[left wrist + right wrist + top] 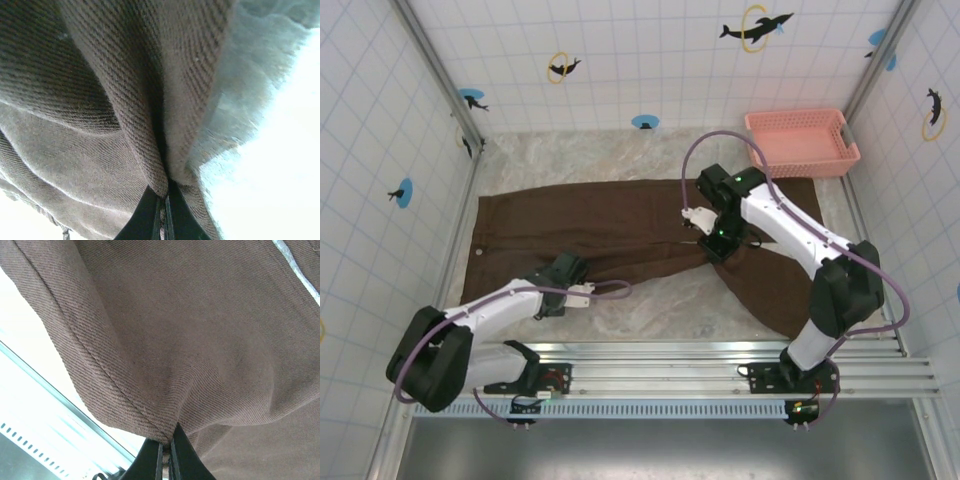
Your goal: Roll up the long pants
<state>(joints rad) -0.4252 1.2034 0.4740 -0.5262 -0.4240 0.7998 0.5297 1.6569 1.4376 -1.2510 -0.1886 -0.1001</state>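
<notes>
A pale marbled table (650, 312) carries dark brown pants (600, 215) spread flat from its left edge towards its right, one leg angling to the near right corner, and a pink basket (805, 160) at the far right corner, just beside the pants.

The left arm (490, 300) and right arm (790, 228) have smooth white shells between bulky black joints. A grey-purple cable (715, 140) loops off each. Small green lights (720, 236) glow on the right wrist. The bases (790, 378) are black. The left claw (164, 202) and right claw (167, 444) have slim black fingers.
</notes>
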